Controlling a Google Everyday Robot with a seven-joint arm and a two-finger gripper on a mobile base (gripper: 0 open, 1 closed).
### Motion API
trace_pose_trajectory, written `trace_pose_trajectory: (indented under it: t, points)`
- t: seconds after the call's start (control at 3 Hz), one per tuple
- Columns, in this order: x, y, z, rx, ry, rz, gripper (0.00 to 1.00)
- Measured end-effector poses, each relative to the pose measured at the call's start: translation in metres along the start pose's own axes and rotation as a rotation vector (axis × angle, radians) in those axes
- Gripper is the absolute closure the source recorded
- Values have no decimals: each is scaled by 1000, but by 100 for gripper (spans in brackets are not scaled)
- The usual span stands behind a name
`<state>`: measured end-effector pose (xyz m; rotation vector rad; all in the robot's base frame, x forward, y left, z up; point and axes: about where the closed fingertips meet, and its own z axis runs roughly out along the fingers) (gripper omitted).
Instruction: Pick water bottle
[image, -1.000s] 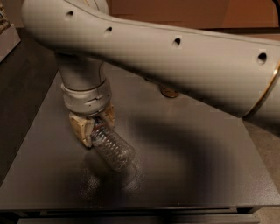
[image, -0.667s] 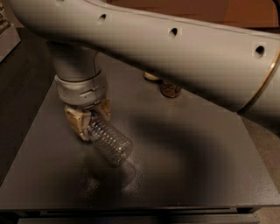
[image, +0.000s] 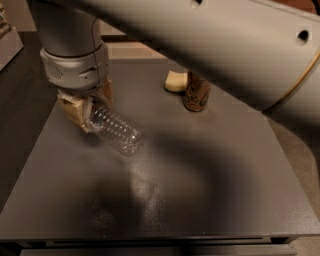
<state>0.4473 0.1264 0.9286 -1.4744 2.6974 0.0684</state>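
The water bottle (image: 117, 132) is a clear ribbed plastic bottle, tilted with its base pointing down to the right and lifted above the table. Its cap and label are hidden between the fingers. My gripper (image: 86, 111) is at the left of the camera view, below the grey wrist, and its tan fingers (image: 71, 112) are shut on the bottle's upper end. The big grey arm crosses the top of the view.
A dark grey table (image: 210, 180) fills the view. A brown drink can (image: 196, 92) stands at the back, with a pale yellow object (image: 176, 81) next to it on the left. The table's front edge runs along the bottom.
The gripper has risen with the water bottle in it, lifting it off the table. The arm has moved up, uncovering the brown can and the yellow object behind.
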Motion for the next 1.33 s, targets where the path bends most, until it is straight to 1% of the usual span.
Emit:
trace_pose_trajectory:
  t: [0.33,0.67,1.33]
  points:
    - [-11,-7,-24,23,-57,-52,100]
    - [-15,-17,-45,51,-102,-80,100]
    - [-32,-14,-51,55,-181,-83,100]
